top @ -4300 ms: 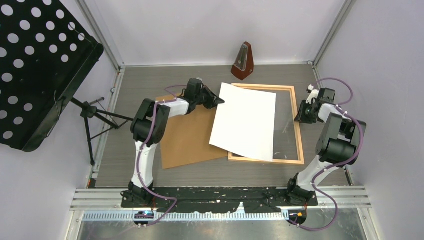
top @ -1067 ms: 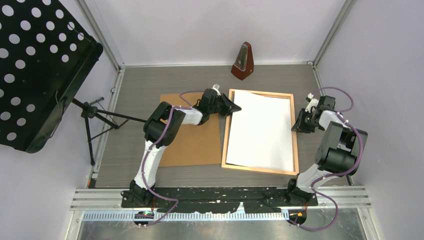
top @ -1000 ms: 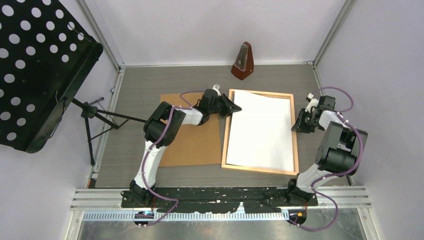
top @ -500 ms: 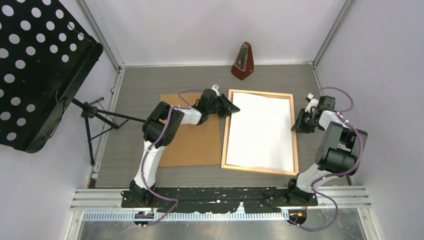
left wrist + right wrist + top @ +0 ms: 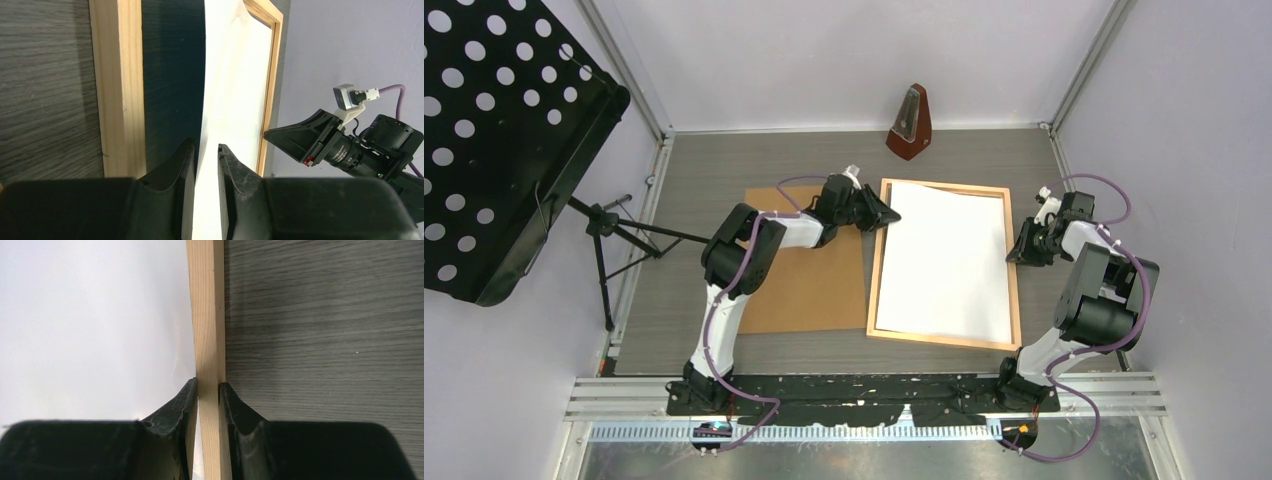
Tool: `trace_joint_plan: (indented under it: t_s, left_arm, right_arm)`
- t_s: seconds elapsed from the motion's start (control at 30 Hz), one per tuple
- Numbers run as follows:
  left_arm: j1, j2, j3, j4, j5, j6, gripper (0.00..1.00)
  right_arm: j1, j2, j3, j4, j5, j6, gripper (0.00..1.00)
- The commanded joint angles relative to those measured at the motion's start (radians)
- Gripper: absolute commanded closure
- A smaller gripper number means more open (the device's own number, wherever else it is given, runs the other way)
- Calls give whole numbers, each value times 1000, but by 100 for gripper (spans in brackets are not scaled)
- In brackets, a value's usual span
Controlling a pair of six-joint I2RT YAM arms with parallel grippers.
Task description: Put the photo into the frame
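The large rectangular print (image 5: 944,262) shows only its white back. The left arm (image 5: 742,250) hides part of the plain brown board (image 5: 799,285); the black perforated stand (image 5: 534,195) is cropped.

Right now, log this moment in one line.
photo: in frame, left edge lifted | left fingers: astride it, parted | right fingers: clamping frame rail

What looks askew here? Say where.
The photo lies white back up inside the frame, but its far left corner stands raised instead of flat. The left wrist view shows a dark gap beneath that edge, which runs between the fingers of the left gripper. Nothing else stands out.
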Motion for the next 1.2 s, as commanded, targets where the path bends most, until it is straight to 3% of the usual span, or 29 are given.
trace_joint_plan:
  t_s: [0.0,0.2,0.53,1.07,1.17]
  left_arm:
    - [1,-57,-7,8,-8,32,82]
    - [2,-52,4,-11,-8,39,100]
    - [4,-59,-5,-30,-27,55,100]
    - [19,-88,-31,-41,-35,69,100]
    - [19,-86,-27,-41,-28,68,93]
  right_arm:
    - [-1,-31,1,-26,-52,32,94]
    - [-2,-45,-3,-26,-59,29,91]
    - [-4,-51,-4,-26,-67,29,72]
    - [-7,-48,-1,-25,-66,30,69]
    - [-8,-49,-2,-26,-66,30,69]
